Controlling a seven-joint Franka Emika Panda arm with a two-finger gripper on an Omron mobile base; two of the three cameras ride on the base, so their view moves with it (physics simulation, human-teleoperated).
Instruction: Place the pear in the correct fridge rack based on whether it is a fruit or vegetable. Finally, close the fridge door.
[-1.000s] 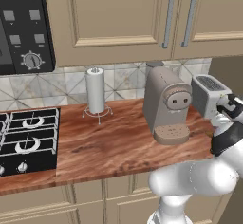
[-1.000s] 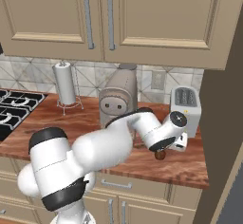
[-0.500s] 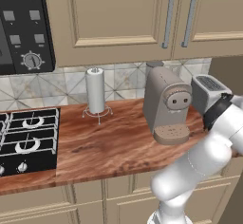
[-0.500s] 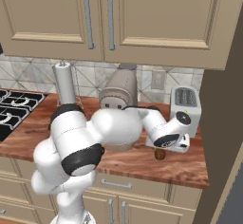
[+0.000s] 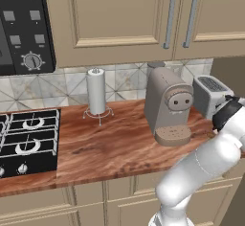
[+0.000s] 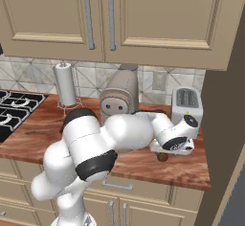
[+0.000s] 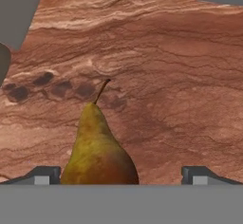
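Observation:
The pear (image 7: 97, 149), yellow-green with an orange-brown blush and a thin stem, lies on the wooden counter (image 7: 166, 76). In the hand view it sits between the two fingertips (image 7: 45, 174), closer to the left one, stem pointing away. My gripper (image 7: 121, 175) is open, jaws standing wide to either side of the fruit and apart from it. From the right base view the pear (image 6: 162, 157) peeks out under the hand (image 6: 173, 143), just in front of the toaster. The wrist (image 5: 227, 114) shows at the right edge of the left base view. The fridge rack is out of view.
A toaster (image 6: 186, 104) stands right behind the hand and a coffee machine (image 6: 119, 96) to its left. Further left are a paper towel roll (image 5: 96, 92) and the stove (image 5: 26, 141). A dark tall panel (image 6: 225, 139) borders the counter on the right.
The elbow and upper arm have swung to the right in the right base view while the hand stayed low over the pear. The jaws have spread slightly wider.

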